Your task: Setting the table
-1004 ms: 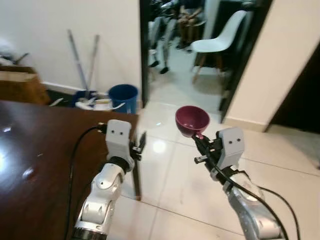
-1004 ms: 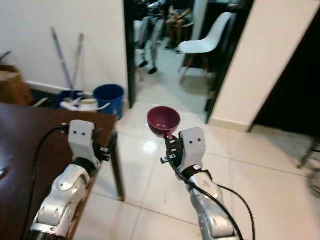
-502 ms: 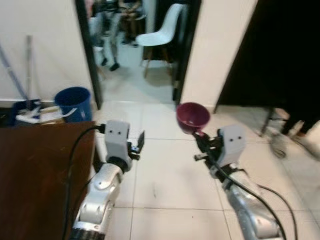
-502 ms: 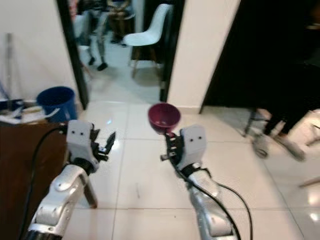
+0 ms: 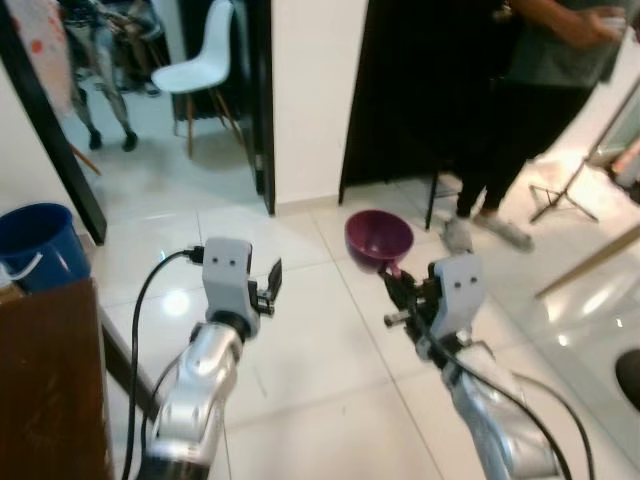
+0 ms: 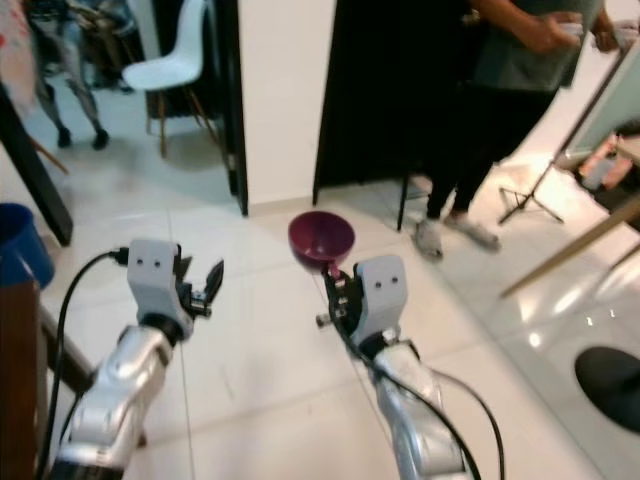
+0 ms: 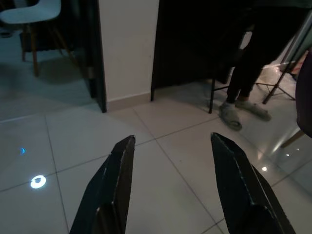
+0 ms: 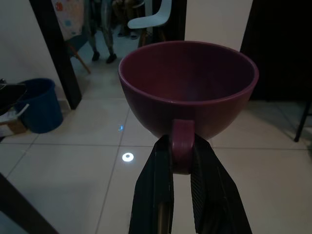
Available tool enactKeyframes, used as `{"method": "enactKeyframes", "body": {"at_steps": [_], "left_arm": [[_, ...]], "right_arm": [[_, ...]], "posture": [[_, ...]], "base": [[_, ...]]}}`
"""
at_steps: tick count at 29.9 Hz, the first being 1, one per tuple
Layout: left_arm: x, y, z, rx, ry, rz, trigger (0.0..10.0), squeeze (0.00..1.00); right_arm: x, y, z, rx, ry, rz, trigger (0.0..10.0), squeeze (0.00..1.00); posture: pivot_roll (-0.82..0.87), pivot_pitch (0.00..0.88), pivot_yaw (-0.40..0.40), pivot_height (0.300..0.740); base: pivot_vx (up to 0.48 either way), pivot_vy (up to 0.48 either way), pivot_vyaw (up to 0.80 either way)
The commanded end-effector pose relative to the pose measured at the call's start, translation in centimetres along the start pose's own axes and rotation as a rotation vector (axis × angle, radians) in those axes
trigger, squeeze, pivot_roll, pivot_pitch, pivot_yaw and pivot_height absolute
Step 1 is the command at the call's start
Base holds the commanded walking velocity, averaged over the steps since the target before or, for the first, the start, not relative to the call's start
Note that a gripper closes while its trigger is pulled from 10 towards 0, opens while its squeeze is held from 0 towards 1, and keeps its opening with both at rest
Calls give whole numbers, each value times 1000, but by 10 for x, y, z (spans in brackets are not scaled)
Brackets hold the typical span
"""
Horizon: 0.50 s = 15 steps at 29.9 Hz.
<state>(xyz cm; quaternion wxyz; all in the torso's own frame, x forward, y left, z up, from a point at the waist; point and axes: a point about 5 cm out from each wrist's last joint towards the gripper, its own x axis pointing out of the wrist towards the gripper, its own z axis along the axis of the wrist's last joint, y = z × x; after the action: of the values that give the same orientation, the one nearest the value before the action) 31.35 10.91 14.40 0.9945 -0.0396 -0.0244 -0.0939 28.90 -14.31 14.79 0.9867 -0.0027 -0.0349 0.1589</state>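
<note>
The two head views are bright but soft, with light motion blur on the person [image 5: 540,110] and the white chair [image 5: 195,70]. The pale floor tiles [image 5: 330,360] shine, and a white glare spot lies on them beside the left arm. Both wrist views are much dimmer. There, a small glare ring [image 8: 127,157] lies on the floor beyond the jaws, and the doorway [image 7: 195,44] is dim.

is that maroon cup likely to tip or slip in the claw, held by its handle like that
Probably rigid: the cup keeps its round shape. It may pivot, since the right claw pinches just the small handle beneath the wide bowl. It looks empty, so likely light.
</note>
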Motion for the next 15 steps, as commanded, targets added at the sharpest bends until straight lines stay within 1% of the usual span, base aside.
{"method": "enactKeyframes", "body": {"at_steps": [1,10,15], "left_arm": [[0,3,-2,12,4,16,10000,0],[1,5,-1,7,6,26,10000,0],[1,4,-1,7,5,26,10000,0]], "right_arm": [[1,1,4,-4,-19,0,10000,0],[1,0,3,-4,-16,-8,10000,0],[0,0,3,1,-15,-6,10000,0]], "posture": [[-133,0,63,740],[-134,0,66,740],[-134,0,67,740]], "base": [[480,0,0],[480,0,0],[480,0,-770]]}}
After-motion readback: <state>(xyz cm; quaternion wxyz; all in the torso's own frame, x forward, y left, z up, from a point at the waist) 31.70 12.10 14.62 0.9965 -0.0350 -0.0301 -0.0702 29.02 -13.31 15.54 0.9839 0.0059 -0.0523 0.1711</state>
